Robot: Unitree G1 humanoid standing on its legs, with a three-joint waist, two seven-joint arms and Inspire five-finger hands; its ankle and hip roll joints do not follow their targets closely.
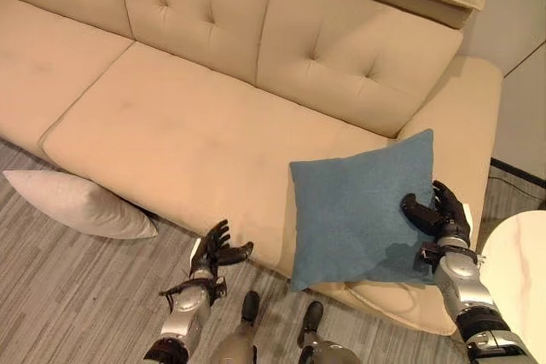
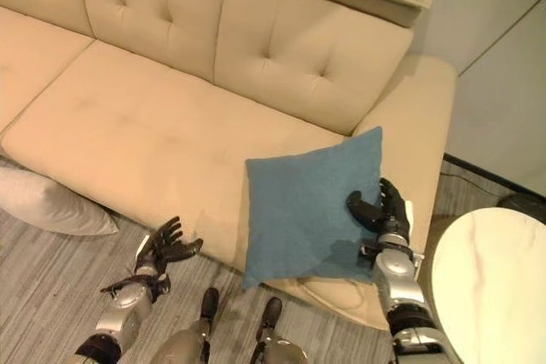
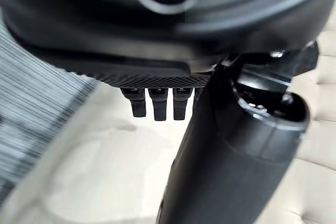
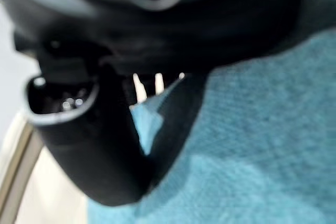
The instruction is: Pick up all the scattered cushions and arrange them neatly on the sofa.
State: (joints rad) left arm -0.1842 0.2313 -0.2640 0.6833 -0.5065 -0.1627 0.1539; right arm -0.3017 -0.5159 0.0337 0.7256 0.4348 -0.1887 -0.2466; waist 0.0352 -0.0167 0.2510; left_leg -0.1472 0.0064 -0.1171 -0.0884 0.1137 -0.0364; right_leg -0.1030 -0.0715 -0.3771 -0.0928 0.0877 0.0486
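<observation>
A blue cushion (image 1: 358,210) stands tilted on the right end of the beige sofa (image 1: 188,134), its lower edge hanging over the seat's front. My right hand (image 1: 437,215) pinches its right edge, thumb on the front face and fingers behind; in the right wrist view the thumb (image 4: 100,145) presses into the blue cushion (image 4: 252,145). A white cushion (image 1: 81,202) lies on the floor against the sofa's front at the left. My left hand (image 1: 217,253) hovers open in front of the seat edge, holding nothing, with its fingers (image 3: 155,103) straight.
The sofa's right armrest (image 1: 465,117) rises just behind the blue cushion. A round white marble table (image 2: 495,287) stands at the right, close to my right arm. Grey striped carpet (image 1: 77,296) covers the floor in front.
</observation>
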